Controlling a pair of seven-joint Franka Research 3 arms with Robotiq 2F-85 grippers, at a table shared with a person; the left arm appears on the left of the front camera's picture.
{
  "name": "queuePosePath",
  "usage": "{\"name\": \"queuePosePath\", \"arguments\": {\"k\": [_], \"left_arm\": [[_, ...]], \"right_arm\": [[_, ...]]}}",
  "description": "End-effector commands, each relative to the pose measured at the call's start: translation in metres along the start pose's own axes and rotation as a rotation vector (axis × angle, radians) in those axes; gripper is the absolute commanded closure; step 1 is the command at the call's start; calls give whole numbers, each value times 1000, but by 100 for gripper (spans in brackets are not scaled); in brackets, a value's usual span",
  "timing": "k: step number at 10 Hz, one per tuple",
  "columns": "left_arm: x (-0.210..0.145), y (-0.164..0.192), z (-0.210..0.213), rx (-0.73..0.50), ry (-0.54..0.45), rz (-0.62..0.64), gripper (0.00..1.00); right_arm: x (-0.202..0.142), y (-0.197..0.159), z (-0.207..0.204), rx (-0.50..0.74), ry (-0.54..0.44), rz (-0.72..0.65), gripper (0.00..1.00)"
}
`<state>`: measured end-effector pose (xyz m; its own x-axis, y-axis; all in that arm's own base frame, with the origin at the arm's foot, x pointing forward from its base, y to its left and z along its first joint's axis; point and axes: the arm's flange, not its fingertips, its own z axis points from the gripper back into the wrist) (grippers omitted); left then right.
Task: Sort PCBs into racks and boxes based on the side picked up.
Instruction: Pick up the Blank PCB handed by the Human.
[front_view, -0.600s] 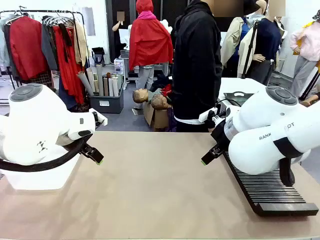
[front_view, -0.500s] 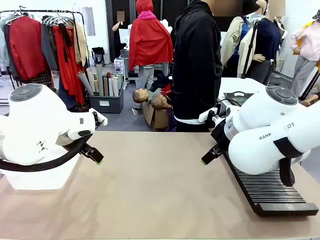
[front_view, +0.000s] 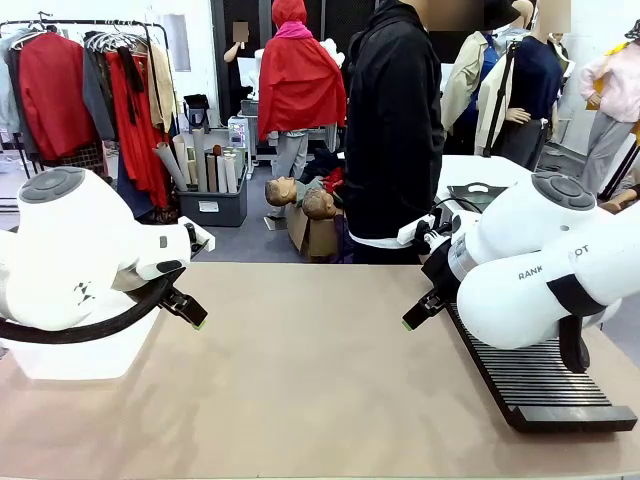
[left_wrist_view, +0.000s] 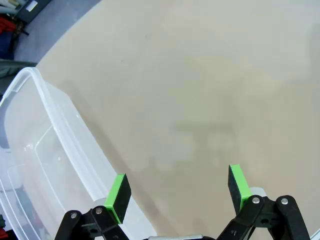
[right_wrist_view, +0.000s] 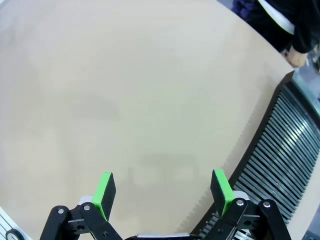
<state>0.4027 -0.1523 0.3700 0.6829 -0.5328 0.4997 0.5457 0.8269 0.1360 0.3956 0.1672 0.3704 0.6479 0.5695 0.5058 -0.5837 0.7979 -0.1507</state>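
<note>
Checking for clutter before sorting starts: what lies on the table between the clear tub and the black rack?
Only bare tabletop, seen in the front view between the tub and the rack.

One black slotted rack (front_view: 540, 385) and one clear box (left_wrist_view: 37, 150) sit on the surface (front_view: 320, 380). There are two claws, the left claw (left_wrist_view: 177, 187) and the right claw (right_wrist_view: 162, 192). One person (front_view: 395, 130) stands opposite.

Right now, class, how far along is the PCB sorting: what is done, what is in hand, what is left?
Done: nothing yet; the rack's visible slots and the clear tub stand empty. In hand: nothing; the left gripper and the right gripper hang open with nothing between their pads. Left: the whole sorting.
</note>
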Motion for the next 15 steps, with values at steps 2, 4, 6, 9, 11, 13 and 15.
{"name": "queuePosePath", "arguments": {"k": [2,4,6,9,11,13,15], "left_arm": [[0,0,0,0,0,0,0],[0,0,0,0,0,0,0],[0,0,0,0,0,0,0],[0,0,0,0,0,0,0],[0,0,0,0,0,0,0],[0,0,0,0,0,0,0],[7,6,5,5,-2,9,0]], "right_arm": [[0,0,0,0,0,0,0],[0,0,0,0,0,0,0],[0,0,0,0,0,0,0],[0,0,0,0,0,0,0],[0,0,0,0,0,0,0],[0,0,0,0,0,0,0],[0,0,0,0,0,0,0]]}}
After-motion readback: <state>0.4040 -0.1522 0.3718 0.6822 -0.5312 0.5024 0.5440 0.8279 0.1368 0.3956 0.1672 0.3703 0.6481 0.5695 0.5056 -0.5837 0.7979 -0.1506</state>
